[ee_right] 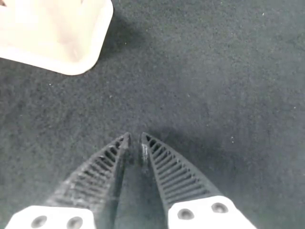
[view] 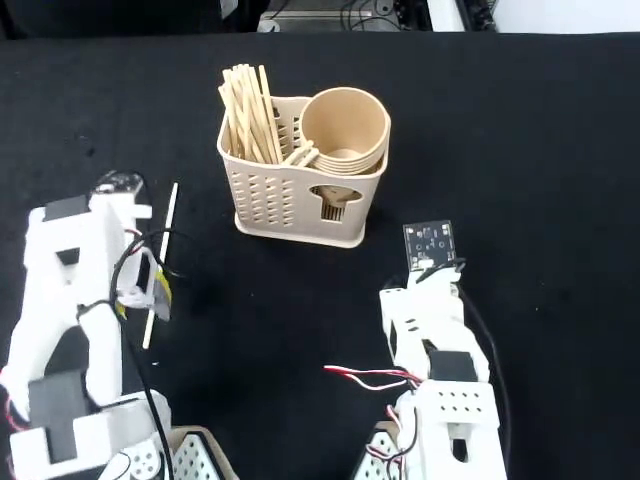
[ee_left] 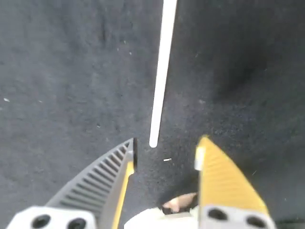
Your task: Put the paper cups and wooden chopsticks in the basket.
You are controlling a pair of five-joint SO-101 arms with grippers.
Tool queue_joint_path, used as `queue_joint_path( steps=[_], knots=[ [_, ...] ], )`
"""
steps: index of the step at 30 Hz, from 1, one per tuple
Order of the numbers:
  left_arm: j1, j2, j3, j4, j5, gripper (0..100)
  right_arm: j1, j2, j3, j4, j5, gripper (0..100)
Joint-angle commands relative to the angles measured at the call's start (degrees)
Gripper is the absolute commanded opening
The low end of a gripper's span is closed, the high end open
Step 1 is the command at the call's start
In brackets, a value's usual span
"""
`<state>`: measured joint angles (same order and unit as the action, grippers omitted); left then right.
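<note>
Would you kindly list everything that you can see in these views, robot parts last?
table: one, black, under everything.
basket: one, beige, mid-table, ahead of both arms.
cups: one nested stack, count unclear, tan, in the basket on the right arm's side.
chopsticks: a bundle, pale wood, standing in the basket beside the cups.
loose chopstick: one, pale, flat on the table by the left arm.
left arm: one, white, at the table's near edge.
right arm: one, white, near edge, in front of the basket.
left pincer: yellow fingers, open, at the loose chopstick's end.
right pincer: dark fingers, shut, over bare table near a basket corner.
</note>
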<state>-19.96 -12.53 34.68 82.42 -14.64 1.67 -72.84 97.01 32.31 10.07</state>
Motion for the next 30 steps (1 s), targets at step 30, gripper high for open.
queue_joint_path(
  steps=[30],
  knots=[
    [8.31, 49.76, -63.16, 5.89, 7.56, 19, -0.18, -0.84, -0.04, 0.09, 0.0, 3.9]
  ],
)
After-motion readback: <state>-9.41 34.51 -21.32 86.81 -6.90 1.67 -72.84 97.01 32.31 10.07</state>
